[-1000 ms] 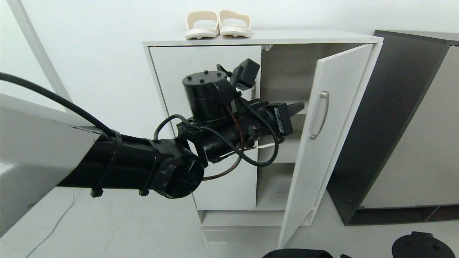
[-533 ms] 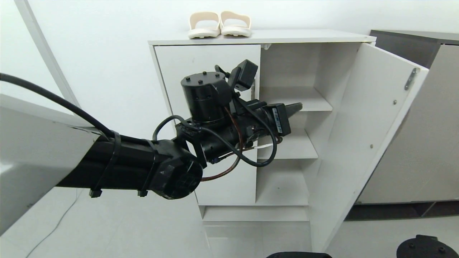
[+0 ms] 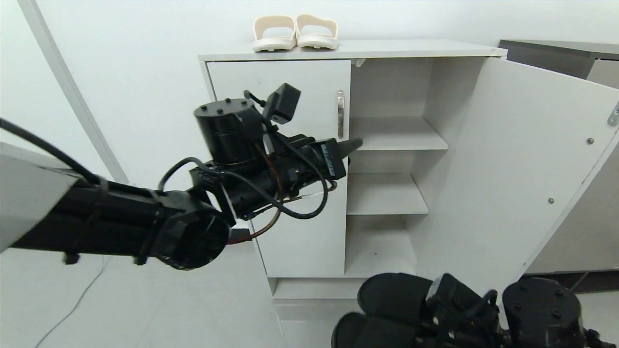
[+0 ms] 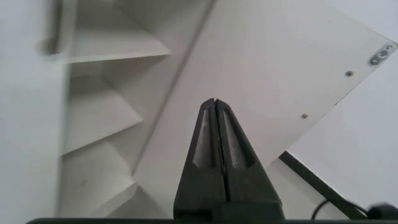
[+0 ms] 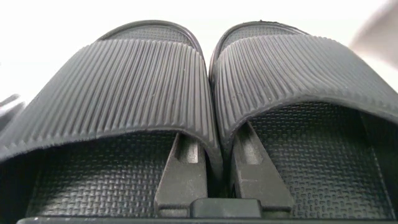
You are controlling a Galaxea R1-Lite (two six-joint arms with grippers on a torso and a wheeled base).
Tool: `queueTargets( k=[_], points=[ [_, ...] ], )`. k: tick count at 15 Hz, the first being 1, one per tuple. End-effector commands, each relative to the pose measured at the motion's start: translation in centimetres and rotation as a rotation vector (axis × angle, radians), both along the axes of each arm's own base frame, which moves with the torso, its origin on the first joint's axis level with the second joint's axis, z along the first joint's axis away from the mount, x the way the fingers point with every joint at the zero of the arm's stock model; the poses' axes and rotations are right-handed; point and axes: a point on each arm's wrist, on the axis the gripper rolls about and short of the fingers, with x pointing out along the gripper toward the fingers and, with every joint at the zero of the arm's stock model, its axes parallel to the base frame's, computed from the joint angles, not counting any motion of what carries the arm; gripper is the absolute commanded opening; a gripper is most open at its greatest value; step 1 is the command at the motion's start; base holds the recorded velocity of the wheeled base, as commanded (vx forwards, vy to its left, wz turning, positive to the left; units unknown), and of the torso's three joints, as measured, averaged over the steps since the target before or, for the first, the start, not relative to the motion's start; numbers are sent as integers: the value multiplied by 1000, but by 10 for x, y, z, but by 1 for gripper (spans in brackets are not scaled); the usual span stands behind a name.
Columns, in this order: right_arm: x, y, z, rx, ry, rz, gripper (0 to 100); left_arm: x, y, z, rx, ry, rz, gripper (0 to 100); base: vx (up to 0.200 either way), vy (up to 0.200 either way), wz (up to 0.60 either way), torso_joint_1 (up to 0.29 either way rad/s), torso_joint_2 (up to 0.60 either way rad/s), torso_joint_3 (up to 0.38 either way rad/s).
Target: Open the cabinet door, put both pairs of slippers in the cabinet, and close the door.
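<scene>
Right gripper (image 5: 214, 167), jaws pinching the black slippers (image 5: 149, 81) together, hangs below the shelves (image 3: 387, 195) of the open cabinet (image 3: 411, 48); left gripper (image 4: 214, 107), jaws pressed together, hangs higher.

cabinet door (image 3: 522, 159): wide open | cream slippers (image 3: 295, 33): side by side atop cabinet (image 3: 411, 48) | black slippers (image 5: 149, 87): ribbed, pressed together
</scene>
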Motion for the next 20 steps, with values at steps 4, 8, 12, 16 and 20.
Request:
queueTargets(
  k=[4, 8, 12, 16, 20],
  points=[
    [81, 40, -2, 76, -91, -516, 0, -91, 118, 0, 62, 53, 432, 0, 0, 0, 0, 0, 0, 0],
    [100, 37, 3, 95, -133, -639, 0, -175, 181, -36, 156, 65, 940, 0, 0, 0, 0, 0, 0, 0],
    [98, 38, 2, 83, -140, -653, 0, -256, 220, -93, 244, 109, 1303, 0, 0, 0, 0, 0, 0, 0],
    [93, 42, 0, 77, -134, -635, 0, -312, 224, -154, 280, 136, 1327, 0, 0, 0, 0, 0, 0, 0],
    [90, 42, -1, 78, -129, -629, 0, -316, 216, -159, 256, 8, 1054, 0, 0, 0, 0, 0, 0, 0]
  ],
)
